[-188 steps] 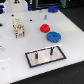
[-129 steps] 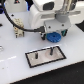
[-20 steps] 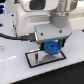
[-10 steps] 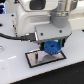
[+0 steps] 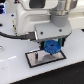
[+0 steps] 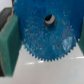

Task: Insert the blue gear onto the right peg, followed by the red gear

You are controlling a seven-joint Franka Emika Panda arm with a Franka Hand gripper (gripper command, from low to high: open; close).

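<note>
While low over the grey plate [image 5: 33, 60] | gripper [image 5: 50, 49] pinching blue gear [image 5: 51, 48] | red gear unseen

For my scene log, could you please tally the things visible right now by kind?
Blue gear: 1
Grey plate with black border: 1
Gripper: 1
Red gear: 0 visible
Total: 3

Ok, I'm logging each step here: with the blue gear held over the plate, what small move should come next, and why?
Probably a slow, straight descent. The tool holds the blue gear just above the grey plate, and the wrist view shows its centre hole open. The peg itself is partly hidden, so alignment cannot be confirmed.
</note>
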